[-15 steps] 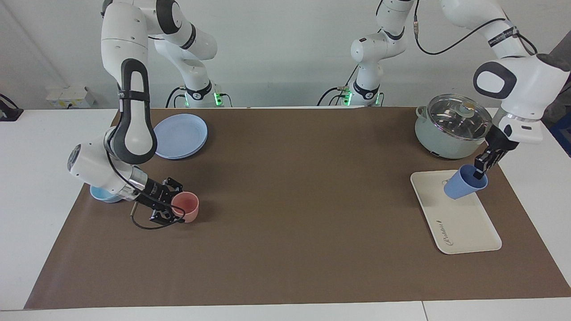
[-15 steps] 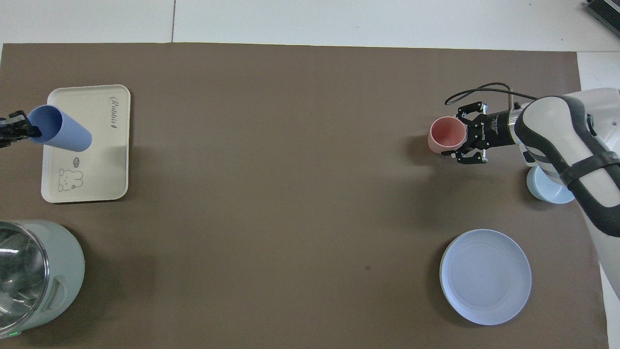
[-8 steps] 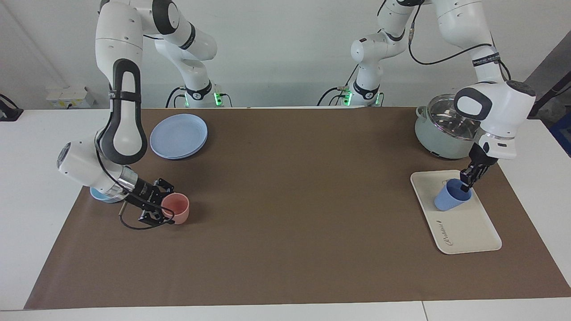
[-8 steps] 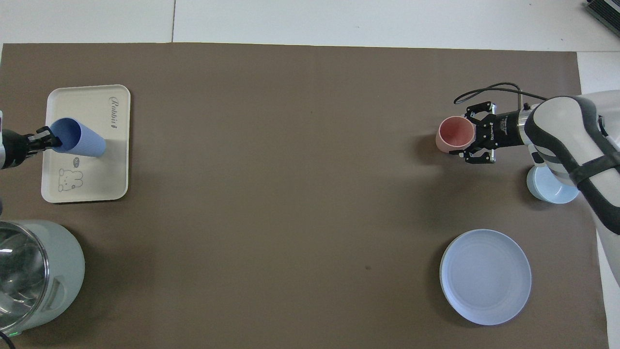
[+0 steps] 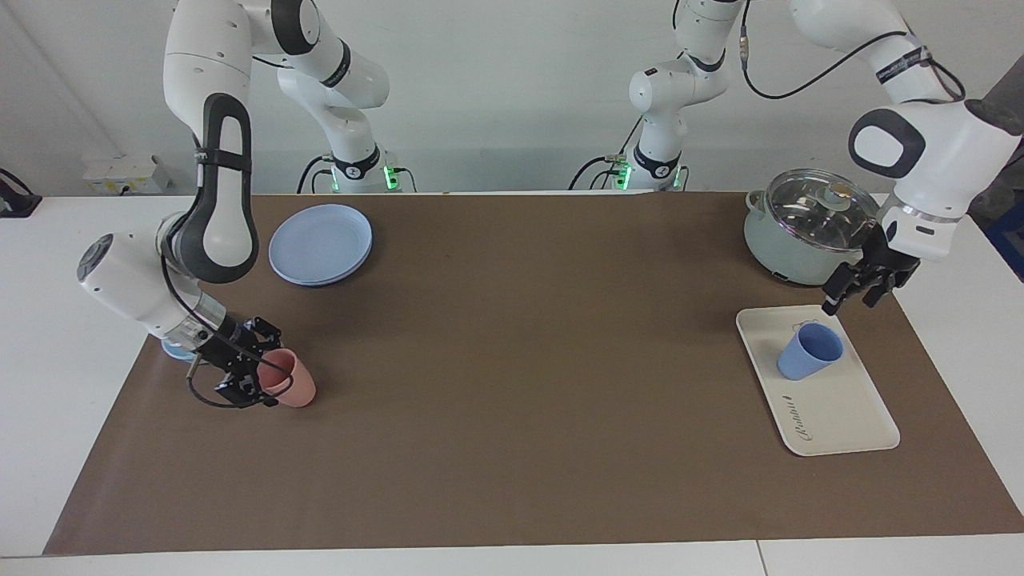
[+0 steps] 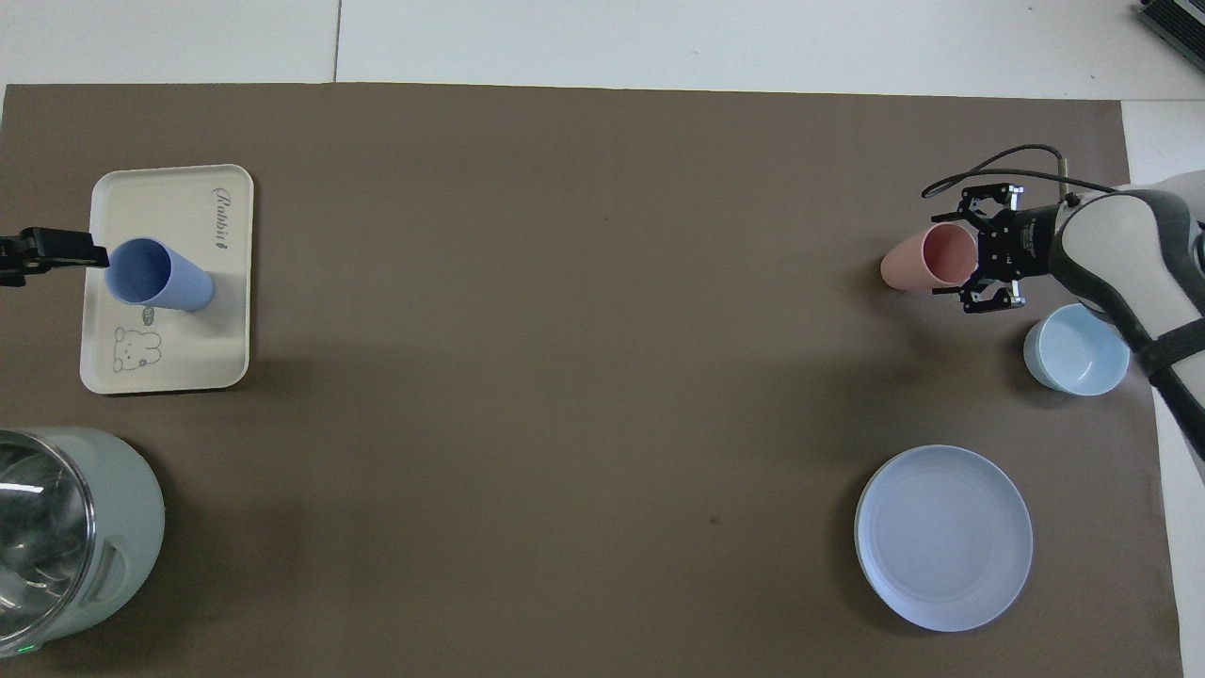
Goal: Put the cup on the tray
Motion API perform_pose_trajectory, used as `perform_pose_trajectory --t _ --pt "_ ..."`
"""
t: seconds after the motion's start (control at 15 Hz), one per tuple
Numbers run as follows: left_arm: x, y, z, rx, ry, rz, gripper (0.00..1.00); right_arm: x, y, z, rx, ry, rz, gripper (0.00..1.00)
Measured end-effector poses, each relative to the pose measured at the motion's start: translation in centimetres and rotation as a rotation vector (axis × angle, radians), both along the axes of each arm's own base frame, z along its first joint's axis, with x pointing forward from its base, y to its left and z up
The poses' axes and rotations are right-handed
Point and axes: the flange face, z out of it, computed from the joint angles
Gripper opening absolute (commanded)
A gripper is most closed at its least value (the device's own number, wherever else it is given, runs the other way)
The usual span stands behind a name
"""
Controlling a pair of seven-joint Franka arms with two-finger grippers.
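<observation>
- I am seeing the blue cup (image 5: 809, 351) standing upright on the tray (image 5: 840, 416), mouth up, in the half of the tray nearer to the robots, beside the small bear drawing.
- The tray is lying at the left arm's end of the table (image 5: 512, 400), with the lidded pot (image 5: 804, 226) just nearer to the robots than it.
- I am holding the left tool (image 5: 858, 291) in the air over the tray's edge, clear of the cup; its fingers are standing apart and gripping nothing.
- The right tool (image 5: 254, 378) is sitting low at the right arm's end, open around the rim of the pink cup (image 5: 290, 379), which is leaning over.
- A light-blue bowl (image 6: 1076, 349) is sitting just beside that tool, and the round blue plate (image 5: 321, 243) is lying nearer to the robots.
</observation>
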Motion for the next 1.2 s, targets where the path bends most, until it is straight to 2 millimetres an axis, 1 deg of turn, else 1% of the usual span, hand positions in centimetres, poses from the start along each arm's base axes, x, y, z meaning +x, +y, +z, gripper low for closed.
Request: perform_pose_trajectory --t 0.07,0.13,0.2,0.33,0.4,0.47,0.53,0.6,0.73,0.87,1.07,1.2 --pt "-0.3 -1.6 1.9 0.032 0.01 -0.041 1.0 -0.1 -0.7 0.2 -0.024 -0.022 0.052 0.98" --pt "-0.7 -3.6 3.1 0.058 0.027 -0.085 1.0 -0.3 -1.2 0.4 -0.055 -0.047 0.123 0.98" --pt "-1.3 -6.0 3.7 0.075 0.057 -0.131 1.0 -0.4 -1.7 0.6 -0.089 -0.07 0.199 0.98" --pt "-2.3 -10.9 4.1 0.09 0.105 -0.219 1.0 -0.5 -2.1 1.4 -0.165 -0.107 0.35 0.98" --pt "-2.6 -12.9 4.0 0.093 0.119 -0.254 1.0 -0.6 -2.1 2.0 -0.2 -0.124 0.417 0.99" --pt "-3.0 -14.5 3.9 0.095 0.132 -0.281 1.0 -0.6 -2.1 2.8 -0.236 -0.14 0.485 0.99" --pt "-3.5 -15.6 3.8 0.096 0.148 -0.301 1.0 -0.8 -2.0 3.7 -0.267 -0.148 0.558 0.99" --pt "-4.0 -16.4 3.5 0.098 0.165 -0.315 1.0 -1.2 -1.7 4.6 -0.289 -0.139 0.633 0.99" --pt "-4.8 -17.1 2.8 0.1 0.184 -0.33 1.0 -2.4 -0.5 6.6 -0.307 -0.099 0.789 0.99" --pt "-5.2 -17.5 3.0 0.1 0.182 -0.316 1.0 -3.2 1.5 9.1 -0.314 -0.109 0.916 0.99" --pt "-5.5 -17.1 4.3 0.094 0.159 -0.233 1.0 -4.5 5.5 13.6 -0.315 -0.158 1.095 0.99" --pt "-5.5 -16.6 5.9 0.09 0.131 -0.207 1.0 -5.9 8.7 16.8 -0.331 -0.167 1.188 0.99"
